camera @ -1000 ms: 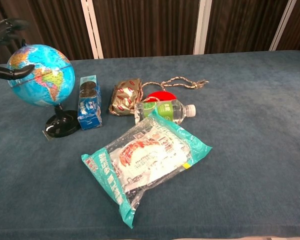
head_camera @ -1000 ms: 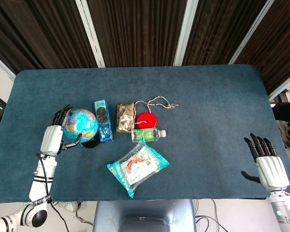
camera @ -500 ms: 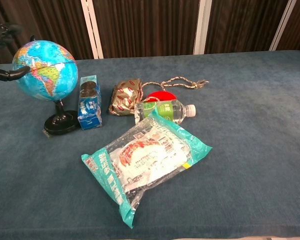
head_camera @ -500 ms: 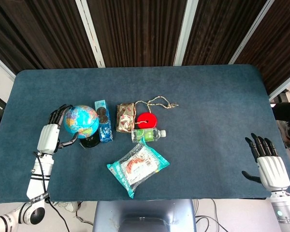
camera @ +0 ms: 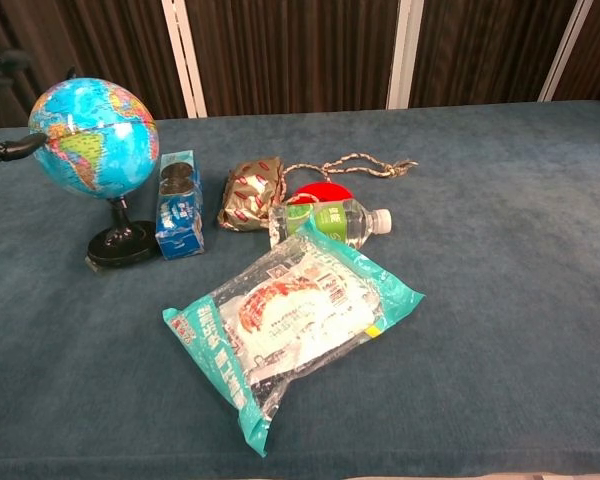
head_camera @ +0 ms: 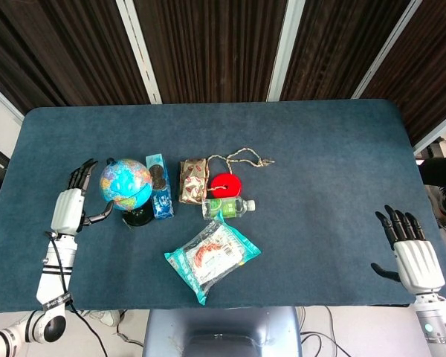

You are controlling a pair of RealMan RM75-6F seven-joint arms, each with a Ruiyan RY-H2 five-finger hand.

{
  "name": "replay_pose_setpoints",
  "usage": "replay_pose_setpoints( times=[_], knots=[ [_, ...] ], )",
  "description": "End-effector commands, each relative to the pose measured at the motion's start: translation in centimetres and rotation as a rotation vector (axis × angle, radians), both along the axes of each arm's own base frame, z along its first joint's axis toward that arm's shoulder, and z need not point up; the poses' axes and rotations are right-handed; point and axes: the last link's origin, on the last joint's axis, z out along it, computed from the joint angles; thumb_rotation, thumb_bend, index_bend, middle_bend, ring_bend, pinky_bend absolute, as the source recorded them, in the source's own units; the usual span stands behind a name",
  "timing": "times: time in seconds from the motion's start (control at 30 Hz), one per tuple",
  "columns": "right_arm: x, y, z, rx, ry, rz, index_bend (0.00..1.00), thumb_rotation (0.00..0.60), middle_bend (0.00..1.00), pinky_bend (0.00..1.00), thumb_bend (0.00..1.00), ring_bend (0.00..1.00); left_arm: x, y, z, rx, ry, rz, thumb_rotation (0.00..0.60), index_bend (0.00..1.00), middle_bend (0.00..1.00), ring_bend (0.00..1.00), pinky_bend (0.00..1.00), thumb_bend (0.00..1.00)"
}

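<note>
Blue table [head_camera: 320,149], left hand [head_camera: 68,204] spread beside globe [head_camera: 125,184]

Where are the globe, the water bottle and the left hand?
globe [camera: 98,140], chest view, on the sphere's front
water bottle [camera: 332,222], chest view, on its green label
left hand [head_camera: 67,210], head view, on its white back

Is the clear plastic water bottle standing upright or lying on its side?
Lying on its side: the clear plastic water bottle rests lengthwise on the blue table, white cap pointing right.
</note>
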Motion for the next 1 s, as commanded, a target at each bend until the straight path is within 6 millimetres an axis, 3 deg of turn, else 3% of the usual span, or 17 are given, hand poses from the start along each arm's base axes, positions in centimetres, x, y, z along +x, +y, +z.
replay_pose_setpoints(
  times=[0.03,0.57,1.0],
  knots=[
    [0.0,0.0,0.0,0.001,0.0,-0.001,0.0,0.6,0.0,0.0,0.15,0.0,-0.3,0.1,0.1,0.001,0.001,0.009,0.585,0.0,0.0,0.0,0.05,0.33],
    [0.0,0.0,-0.1,-0.001,0.004,-0.003,0.0,0.6,0.0,0.0,0.15,0.0,-2.1,1.6,0.4,-0.009,0.004,0.053,0.585,0.0,0.0,0.0,0.05,0.33],
    [0.0,-0.1,-0.2,0.007,0.004,-0.006,0.0,0.6,0.0,0.0,0.15,0.0,-3.4,1.4,1.1,0.001,0.026,0.087,0.583,0.0,0.0,0.0,0.05,0.33]
  ],
)
